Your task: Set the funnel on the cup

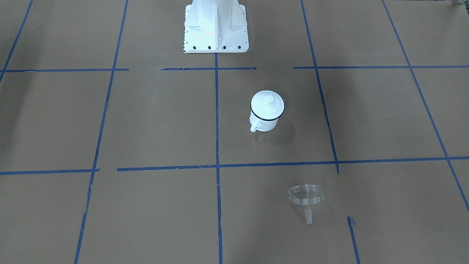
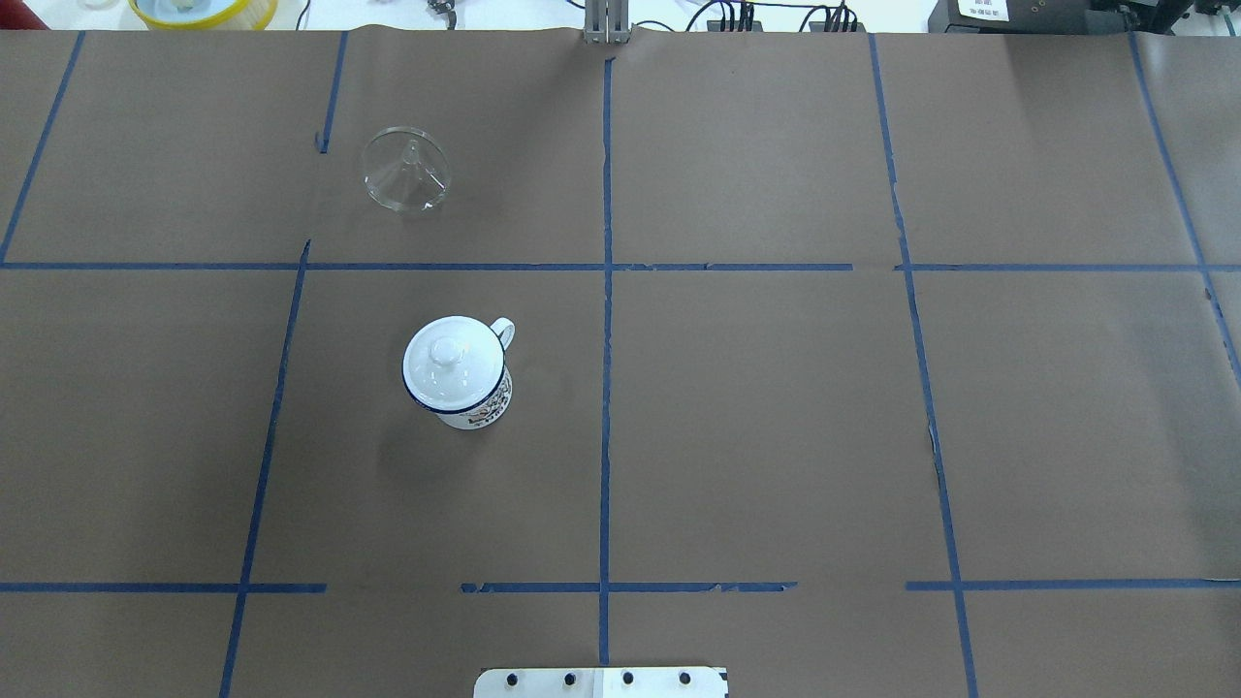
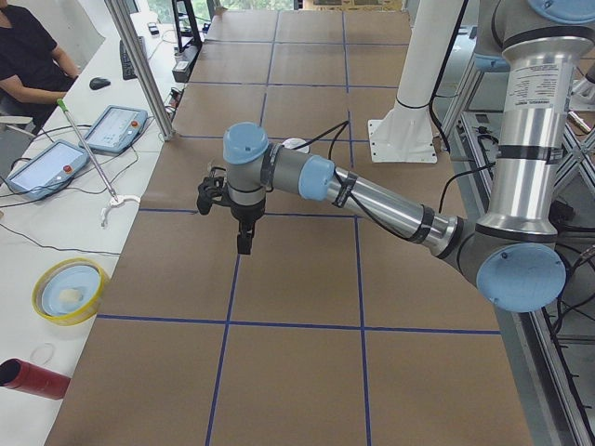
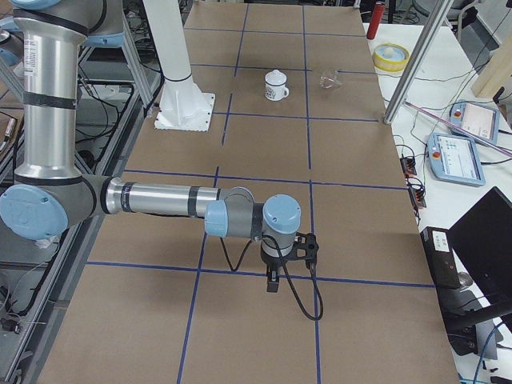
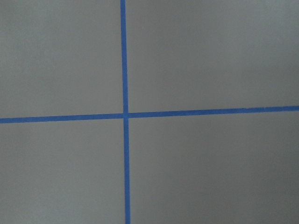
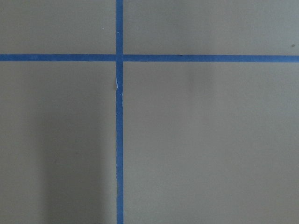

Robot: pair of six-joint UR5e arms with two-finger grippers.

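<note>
Well, the funnel (image 1: 306,196) is lying tipped over, well apart from the cup (image 1: 265,124) — which is wearing a lid (image 1: 267,104) — and nobody can tell how the left gripper (image 3: 244,243) and right gripper (image 4: 273,284) jaws are sitting.

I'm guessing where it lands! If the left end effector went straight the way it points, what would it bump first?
The left end effector points down, so probably just the brown paper table, near a blue tape cross. Its wrist view shows nothing else below.
</note>
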